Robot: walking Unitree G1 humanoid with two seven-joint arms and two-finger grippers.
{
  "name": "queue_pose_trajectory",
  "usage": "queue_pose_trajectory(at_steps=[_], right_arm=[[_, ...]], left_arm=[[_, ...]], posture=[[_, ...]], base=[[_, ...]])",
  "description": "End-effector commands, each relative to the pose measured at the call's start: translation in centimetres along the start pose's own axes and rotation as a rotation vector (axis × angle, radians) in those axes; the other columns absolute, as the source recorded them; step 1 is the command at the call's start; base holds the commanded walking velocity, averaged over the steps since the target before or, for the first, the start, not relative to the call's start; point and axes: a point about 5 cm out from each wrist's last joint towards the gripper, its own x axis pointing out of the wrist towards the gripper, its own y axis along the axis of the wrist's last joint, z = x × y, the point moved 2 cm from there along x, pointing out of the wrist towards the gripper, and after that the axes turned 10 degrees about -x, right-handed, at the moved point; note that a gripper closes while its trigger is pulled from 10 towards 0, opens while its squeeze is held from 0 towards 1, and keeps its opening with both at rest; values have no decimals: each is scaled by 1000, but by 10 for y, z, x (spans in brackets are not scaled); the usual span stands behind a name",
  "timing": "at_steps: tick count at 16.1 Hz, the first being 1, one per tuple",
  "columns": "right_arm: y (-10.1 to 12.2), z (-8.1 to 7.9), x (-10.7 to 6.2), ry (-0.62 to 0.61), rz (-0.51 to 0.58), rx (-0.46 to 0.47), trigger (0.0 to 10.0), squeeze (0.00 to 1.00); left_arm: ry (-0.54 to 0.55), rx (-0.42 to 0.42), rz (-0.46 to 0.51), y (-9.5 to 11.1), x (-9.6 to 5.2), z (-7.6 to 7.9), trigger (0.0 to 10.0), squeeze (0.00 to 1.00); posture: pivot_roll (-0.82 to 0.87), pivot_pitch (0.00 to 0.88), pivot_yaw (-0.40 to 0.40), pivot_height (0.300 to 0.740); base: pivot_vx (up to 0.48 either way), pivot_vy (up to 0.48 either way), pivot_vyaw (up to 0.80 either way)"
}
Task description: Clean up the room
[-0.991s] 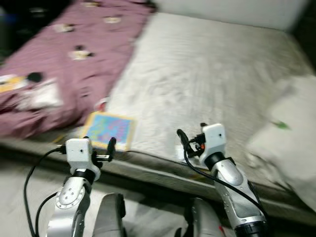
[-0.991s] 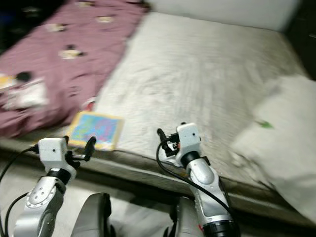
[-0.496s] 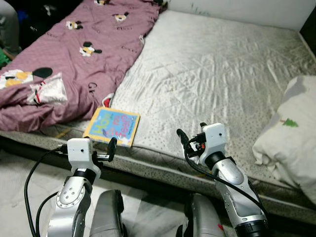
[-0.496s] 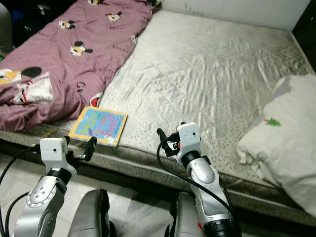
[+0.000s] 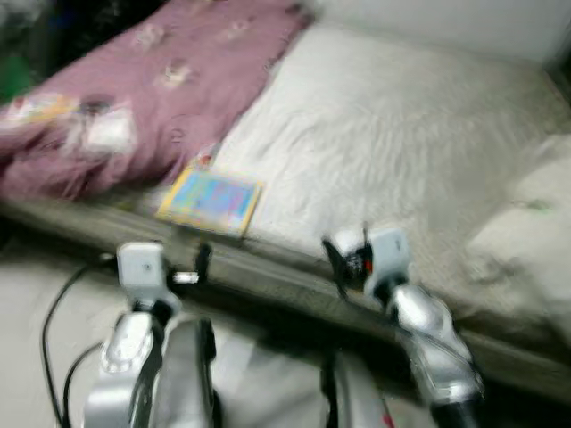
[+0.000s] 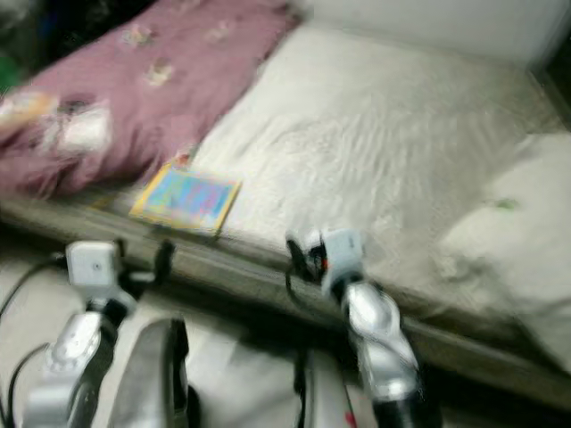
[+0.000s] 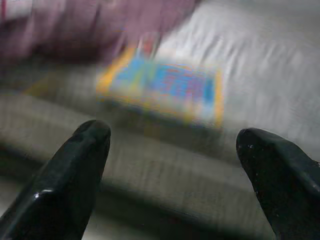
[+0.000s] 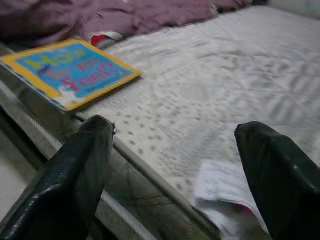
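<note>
Head views blurred, robot standing at bed edge. Left claw (image 7: pixel 170 170) fingers apart, empty, raised short of the mattress (image 5: pixel 393 152) side; picture book (image 7: pixel 165 90) lies flat straight ahead of it, just past the edge, near the purple duvet (image 5: pixel 134 98). Right claw (image 8: pixel 175 165) also spread wide, empty, hovering at the mattress edge; a small white paper scrap (image 8: pixel 225 192) sits just below and ahead between its fingers, book further off toward the left claw's side. White pillow (image 5: pixel 526 223) well off beyond the right claw. Step in hand looks like closing in on the book for pickup. To do it well: let the body settle first, bring the left claw forward and down over the book's near edge, take it by the edge that overhangs or slide it toward the mattress lip since it lies flat, keep fingers spread until around the cover.
</note>
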Motion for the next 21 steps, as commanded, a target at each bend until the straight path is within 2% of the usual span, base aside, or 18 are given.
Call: queue_pose_trajectory(at_steps=[1,12,15,18,21], right_arm=[[-4,-1,0,-1,-19,6,10000,0],[-6,1,1,-27,-17,17,10000,0],[-12,2,1,-21,-54,5,10000,0],[-17,11,1,-37,-75,-16,10000,0],[-23,11,0,-2,-116,-38,10000,0]], left_arm=[[-12,2,7,3,0,0,10000,0],[-36,6,8,3,1,2,10000,0],[-14,7,-5,2,1,-1,10000,0],[-12,4,-5,2,1,-1,10000,0],[7,12,-4,4,-2,-3,10000,0]], posture=[[53,96,-60,532],[50,104,-53,532],[50,104,-53,532],[54,106,-57,532],[57,109,-58,532]], base=[[0,0,0],[271,0,0],[0,0,0],[0,0,0],[0,0,0]])
